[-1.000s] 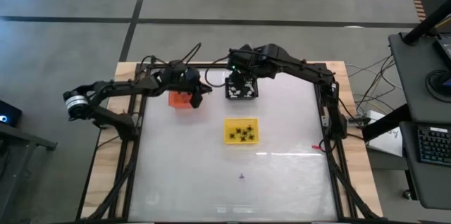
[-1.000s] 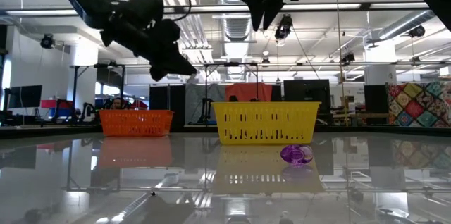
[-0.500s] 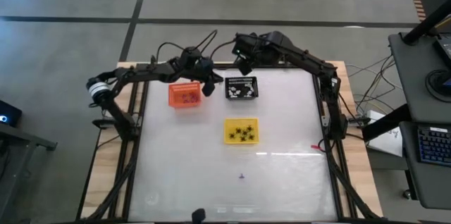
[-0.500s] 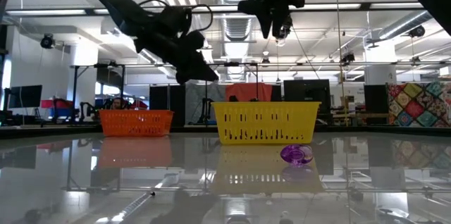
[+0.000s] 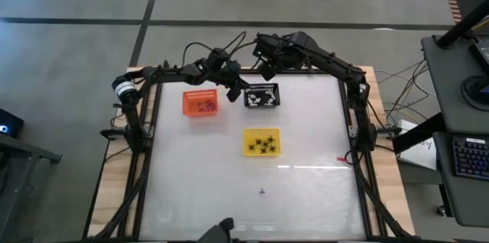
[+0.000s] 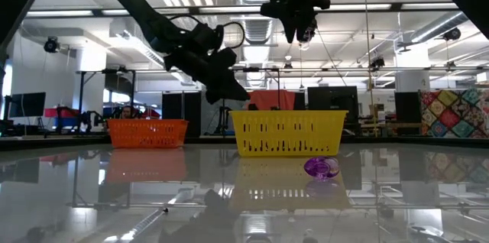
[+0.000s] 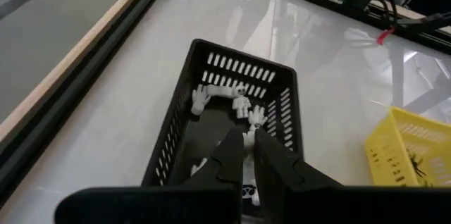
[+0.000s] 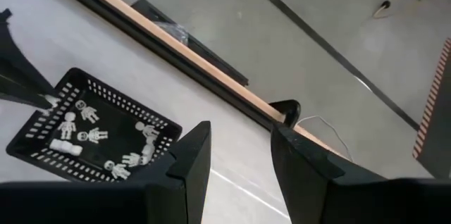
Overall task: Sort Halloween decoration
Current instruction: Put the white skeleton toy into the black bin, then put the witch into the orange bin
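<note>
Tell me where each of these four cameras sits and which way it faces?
High view: overhead, looking straight down at the table and both arms.
Low view: at tabletop level, looking across at the yellow basket; arms hang in from above.
Left wrist view: on the left arm, looking past its shut left gripper into the black basket.
Right wrist view: on the right arm, past its open right gripper.
Both wrist views share the black basket of white figures.

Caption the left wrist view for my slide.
Shut left gripper hovers over black basket of white skeleton figures.
</note>
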{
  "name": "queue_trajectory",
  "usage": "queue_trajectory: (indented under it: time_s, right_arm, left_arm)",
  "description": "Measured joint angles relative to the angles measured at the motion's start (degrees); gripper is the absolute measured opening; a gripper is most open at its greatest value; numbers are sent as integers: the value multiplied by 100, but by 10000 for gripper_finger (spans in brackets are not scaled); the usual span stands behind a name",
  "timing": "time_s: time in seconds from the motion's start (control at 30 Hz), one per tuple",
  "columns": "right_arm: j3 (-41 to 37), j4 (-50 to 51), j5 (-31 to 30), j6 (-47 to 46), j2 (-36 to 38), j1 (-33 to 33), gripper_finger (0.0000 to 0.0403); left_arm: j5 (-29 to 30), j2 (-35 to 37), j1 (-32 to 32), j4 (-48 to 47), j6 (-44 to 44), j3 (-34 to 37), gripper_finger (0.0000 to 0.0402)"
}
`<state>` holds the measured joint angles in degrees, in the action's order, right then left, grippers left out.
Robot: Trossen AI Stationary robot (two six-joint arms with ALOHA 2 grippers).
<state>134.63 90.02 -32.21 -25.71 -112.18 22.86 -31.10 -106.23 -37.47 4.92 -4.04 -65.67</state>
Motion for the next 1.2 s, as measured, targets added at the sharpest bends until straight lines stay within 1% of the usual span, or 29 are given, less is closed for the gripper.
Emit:
queue_trajectory:
  time_s: [0.1,0.2,0.33,0.57,0.7,0.83,0.97,1.1,1.2]
  right_arm:
    - [0,0,-2,95,0,9,139]
    - [0,0,0,211,0,16,139]
    - [0,0,-60,289,0,19,139]
    - [0,0,-98,404,0,19,139]
    - [-2,0,-98,499,0,20,139]
    - [-2,0,-98,552,0,41,139]
    - [-4,0,-98,578,0,82,139]
    - [-4,0,-98,627,0,115,139]
    - [-4,0,-20,637,2,110,139]
  left_arm:
    - [-19,-124,-16,-206,-11,-151,0]
    - [-309,-149,-31,-342,-226,-203,0]
    - [-334,-149,-25,-308,-329,-272,3]
    - [-285,-398,-25,-390,-259,-657,41]
    - [-296,-621,-25,-976,-334,-995,68]
    - [-444,-802,-24,-1662,-710,-1335,92]
    - [-475,-855,-22,-2030,-887,-1665,113]
    - [-484,-827,-31,-2889,-986,-2068,124]
    - [-488,-670,-46,-3555,-1420,-2273,125]
